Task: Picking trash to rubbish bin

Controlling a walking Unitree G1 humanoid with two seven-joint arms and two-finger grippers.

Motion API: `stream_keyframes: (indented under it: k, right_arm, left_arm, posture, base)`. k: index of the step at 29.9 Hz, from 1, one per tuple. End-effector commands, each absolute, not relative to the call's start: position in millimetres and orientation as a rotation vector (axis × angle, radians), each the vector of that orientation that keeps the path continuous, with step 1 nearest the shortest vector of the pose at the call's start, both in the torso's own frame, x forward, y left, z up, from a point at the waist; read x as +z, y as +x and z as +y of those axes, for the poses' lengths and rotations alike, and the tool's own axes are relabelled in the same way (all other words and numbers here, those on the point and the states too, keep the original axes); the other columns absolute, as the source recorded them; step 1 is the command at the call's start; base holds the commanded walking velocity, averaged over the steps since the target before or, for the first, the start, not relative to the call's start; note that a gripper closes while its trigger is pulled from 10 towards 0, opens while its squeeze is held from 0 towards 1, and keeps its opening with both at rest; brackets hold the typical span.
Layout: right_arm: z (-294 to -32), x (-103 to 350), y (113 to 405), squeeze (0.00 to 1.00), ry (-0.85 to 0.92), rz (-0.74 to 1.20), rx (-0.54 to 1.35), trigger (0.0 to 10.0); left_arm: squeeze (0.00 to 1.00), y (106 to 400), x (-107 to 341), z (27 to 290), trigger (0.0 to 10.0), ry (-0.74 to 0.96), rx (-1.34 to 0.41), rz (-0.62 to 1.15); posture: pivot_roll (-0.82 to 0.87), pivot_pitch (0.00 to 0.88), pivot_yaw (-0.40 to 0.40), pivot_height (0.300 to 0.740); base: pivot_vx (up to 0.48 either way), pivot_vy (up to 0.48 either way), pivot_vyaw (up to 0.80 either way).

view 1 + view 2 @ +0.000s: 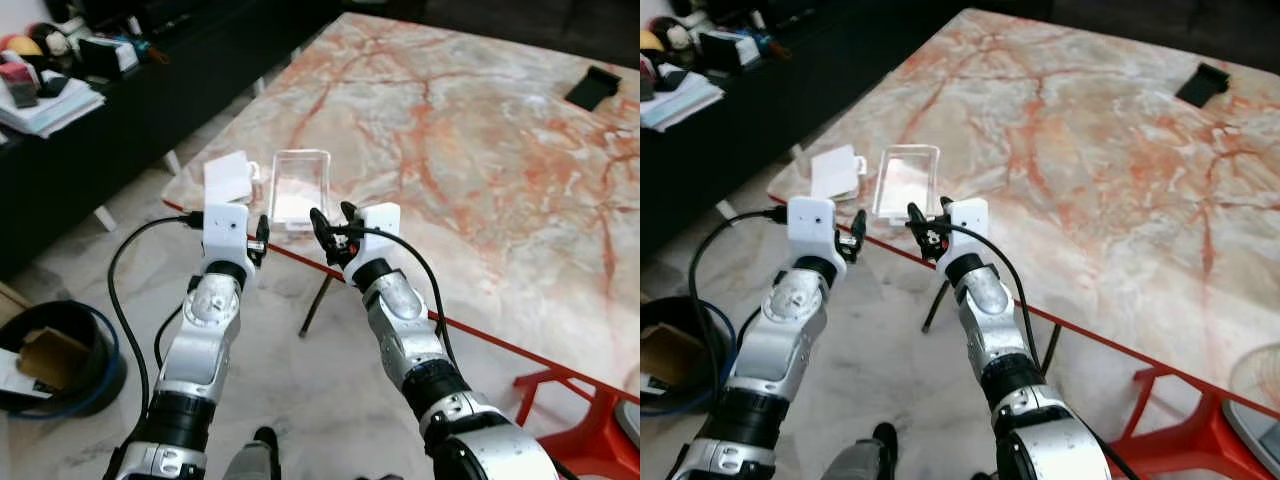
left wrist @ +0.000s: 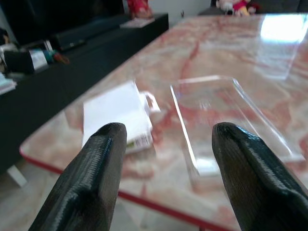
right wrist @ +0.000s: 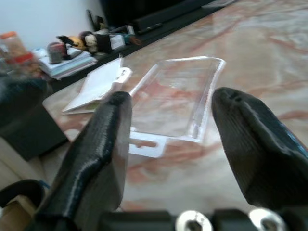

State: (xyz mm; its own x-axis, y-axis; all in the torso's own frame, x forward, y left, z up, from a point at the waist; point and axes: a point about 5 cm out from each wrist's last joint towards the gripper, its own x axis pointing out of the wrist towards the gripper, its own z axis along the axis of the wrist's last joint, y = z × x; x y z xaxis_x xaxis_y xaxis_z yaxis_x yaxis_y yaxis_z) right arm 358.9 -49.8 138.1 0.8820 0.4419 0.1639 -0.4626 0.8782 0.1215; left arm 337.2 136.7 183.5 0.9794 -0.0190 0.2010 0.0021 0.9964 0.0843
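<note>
A clear plastic blister tray (image 1: 298, 188) lies flat near the corner of the marble table (image 1: 480, 150). A white card packet (image 1: 228, 178) lies just to its left. Both arms are raised at the table's near edge. My left gripper (image 1: 262, 238) is open and hovers just off the edge, in front of the gap between the white card (image 2: 115, 113) and the clear tray (image 2: 226, 120). My right gripper (image 1: 333, 228) is also open, at the edge just short of the tray (image 3: 178, 96), with nothing between its fingers. A dark round bin (image 1: 50, 355) holding cardboard stands on the floor at lower left.
The table has a red rim (image 1: 480, 335) and a thin dark leg (image 1: 318, 300) beneath the corner. A black cabinet (image 1: 100, 120) with books and toys runs along the left. A small black object (image 1: 592, 88) lies at the table's far right. A red frame (image 1: 590, 420) stands at lower right.
</note>
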Motion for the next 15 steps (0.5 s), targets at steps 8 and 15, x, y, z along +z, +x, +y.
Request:
stream_keyframes:
  k: [8,15]
  right_arm:
    - [-43.0,140.7,357.4,0.00,0.173,-0.141,0.485,10.0]
    - [-45.5,138.4,355.4,0.00,0.171,-0.142,0.480,10.0]
  left_arm:
    - [0.00,352.6,179.4,147.5,10.0,0.107,0.014,-0.194]
    - [0.00,366.7,178.0,149.2,10.0,0.067,0.006,-0.173]
  posture:
    - [0.13,0.184,-0.036,0.740]
    - [0.11,0.195,-0.034,0.740]
  base:
    - [0.000,0.000,0.00]
    - [0.000,0.000,0.00]
